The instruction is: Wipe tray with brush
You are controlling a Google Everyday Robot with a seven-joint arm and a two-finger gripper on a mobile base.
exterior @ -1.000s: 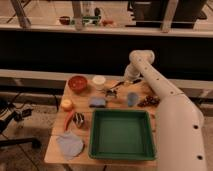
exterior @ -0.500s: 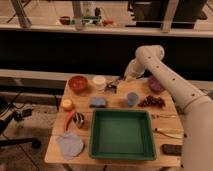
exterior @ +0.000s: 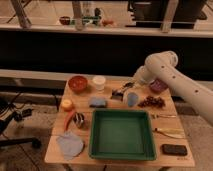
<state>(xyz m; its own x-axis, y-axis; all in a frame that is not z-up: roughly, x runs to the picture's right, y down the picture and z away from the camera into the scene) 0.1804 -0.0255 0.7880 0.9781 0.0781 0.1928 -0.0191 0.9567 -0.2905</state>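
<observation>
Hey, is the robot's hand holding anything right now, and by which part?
The shut hand, beyond the tray, seems to grip the dark brush; by which part cannot be told.

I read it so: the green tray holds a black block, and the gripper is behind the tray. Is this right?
Not fully. The camera view shows the green tray empty; the black block lies on the table, right of the tray. The gripper is indeed behind the tray, over the table's back part.
</observation>
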